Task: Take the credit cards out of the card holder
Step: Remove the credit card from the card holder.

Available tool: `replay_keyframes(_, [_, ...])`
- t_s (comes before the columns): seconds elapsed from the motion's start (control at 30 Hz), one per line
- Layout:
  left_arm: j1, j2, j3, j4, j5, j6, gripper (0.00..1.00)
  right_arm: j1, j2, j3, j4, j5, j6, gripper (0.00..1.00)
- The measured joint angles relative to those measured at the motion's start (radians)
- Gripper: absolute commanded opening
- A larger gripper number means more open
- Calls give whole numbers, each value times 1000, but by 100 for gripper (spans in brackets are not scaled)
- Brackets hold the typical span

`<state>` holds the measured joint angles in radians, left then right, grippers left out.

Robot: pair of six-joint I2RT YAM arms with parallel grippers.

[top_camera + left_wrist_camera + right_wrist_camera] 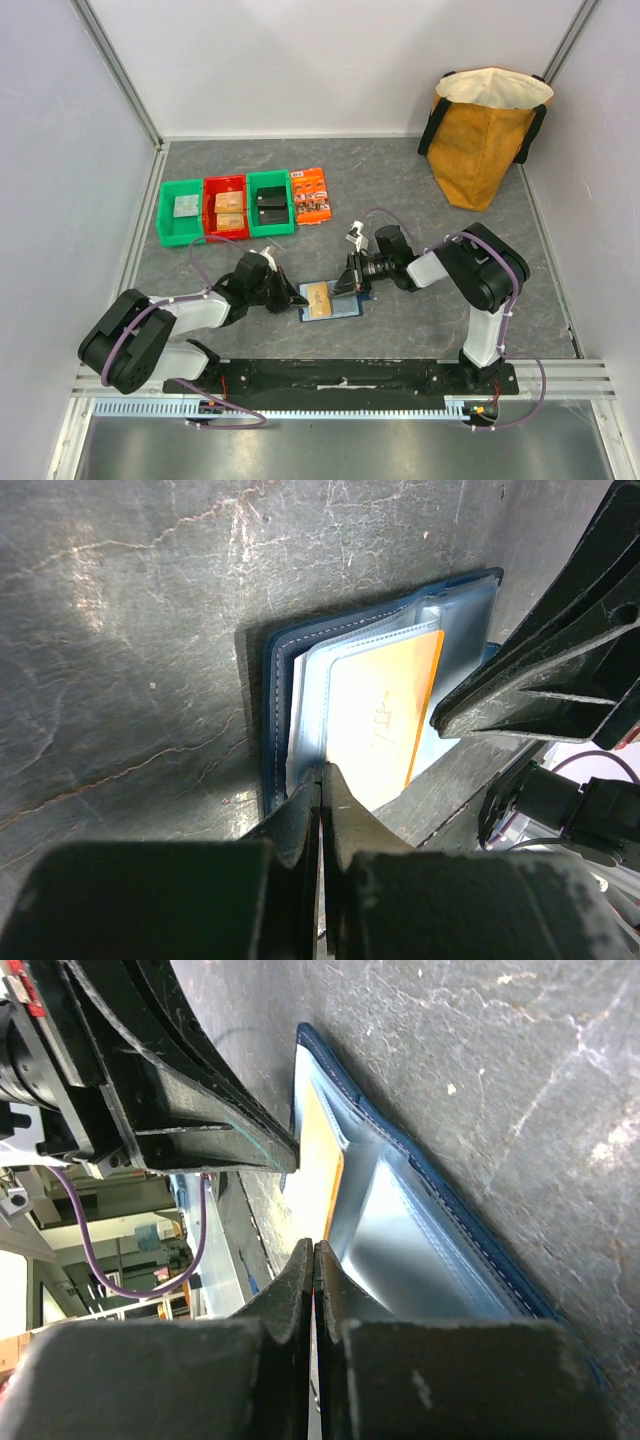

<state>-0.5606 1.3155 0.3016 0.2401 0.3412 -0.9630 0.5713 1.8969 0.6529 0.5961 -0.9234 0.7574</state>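
Across the table (400, 190): dark grey surface veined like stone, with pale scuffs.
Room: pale walls (300, 60) on three sides; a metal post (120, 75) runs down to the far left corner.
Far left: left green bin (181, 211), red bin (226, 206) and right green bin (270, 202) in a row, with an orange packet (311, 195) just beside them.
Far right corner: mustard bag (485, 125) with black handles, upright.
Card holder (340, 305): navy, lying open near the middle of the near edge, between the two grippers, clear sleeves facing up.
Card (385, 715): tan-gold, inside a sleeve.
Left gripper (321, 772): fingers pressed together, tips at the holder's left edge on the sleeves; whether a sleeve is pinched cannot be told.
Right gripper (312, 1247): fingers pressed together, tips at a sleeve edge near the card's corner; grip unclear.
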Motion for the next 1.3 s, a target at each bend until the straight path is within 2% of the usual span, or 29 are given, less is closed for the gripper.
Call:
replay_keyframes(0.07, [0,0,0,0,0,0,2,0,-3,1,-25,5,-14,17])
replay_keyframes(0.13, [0,0,0,0,0,0,2,0,-9,5,-67,16,-37,20])
replay_keyframes(0.3, [0,0,0,0,0,0,2,2,-34,40,-164,53,-89,22])
replay_keyframes(0.57, [0,0,0,0,0,0,2,27,-35,57,-192,68,-103,22])
replay_keyframes(0.63, [0,0,0,0,0,0,2,34,-33,57,-191,68,-102,21])
replay_keyframes(0.97, [0,0,0,0,0,0,2,35,-14,57,-175,60,-92,0])
replay_keyframes(1.3, [0,0,0,1,0,0,2,11,-14,45,-133,29,-75,0])
